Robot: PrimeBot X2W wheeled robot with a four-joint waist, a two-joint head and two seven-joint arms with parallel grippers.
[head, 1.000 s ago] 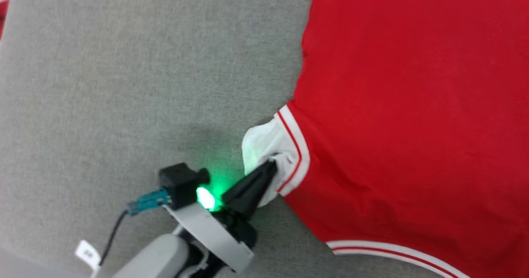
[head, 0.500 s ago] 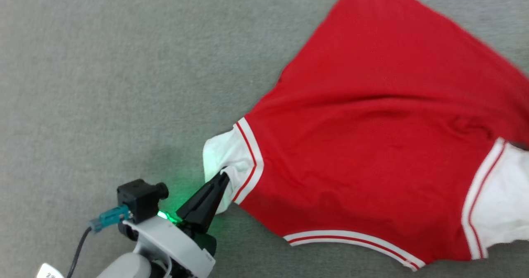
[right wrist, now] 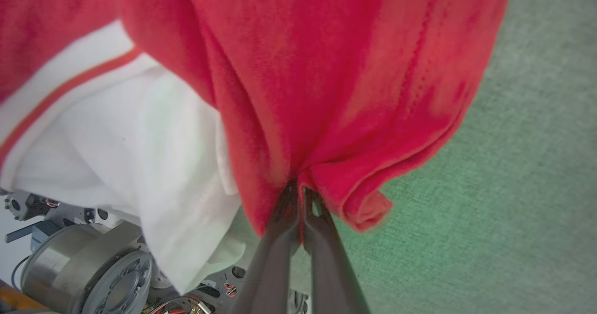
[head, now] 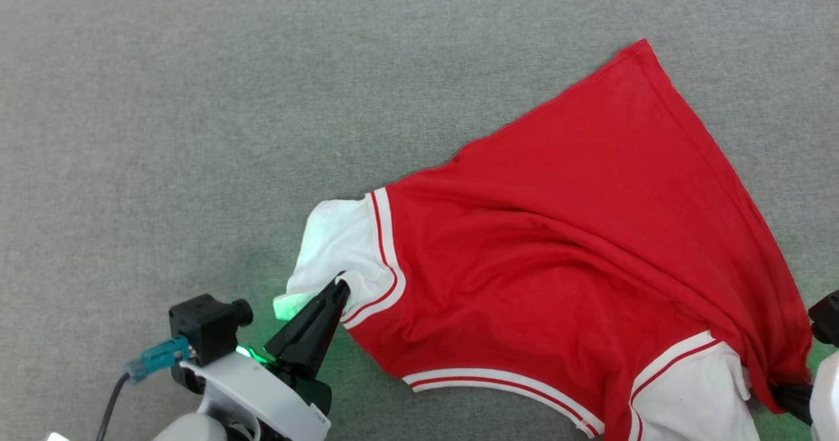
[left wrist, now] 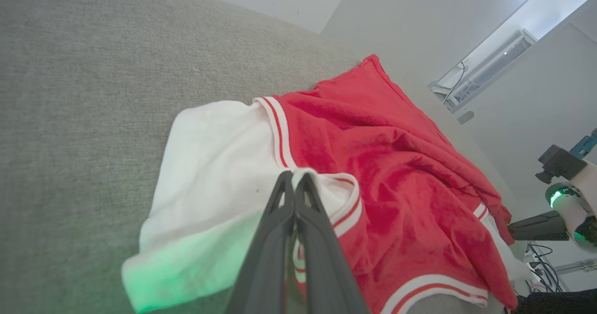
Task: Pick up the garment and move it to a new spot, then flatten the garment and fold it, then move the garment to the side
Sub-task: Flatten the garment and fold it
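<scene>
1. Left gripper (left wrist: 295, 176): two dark tapered fingers pressed together, pinching the white sleeve cuff of the garment (head: 557, 251)
2. Right gripper (right wrist: 301, 190): two dark fingers clamped on a bunched red edge at the opposite end
3. One garment: soft red knit, two white sleeve panels, white bands each carrying a thin red stripe; spread over the surface (head: 164, 133) between both grippers, creased diagonally
4. One surface: grey, coarse woven texture, tinted green near each gripper
</scene>
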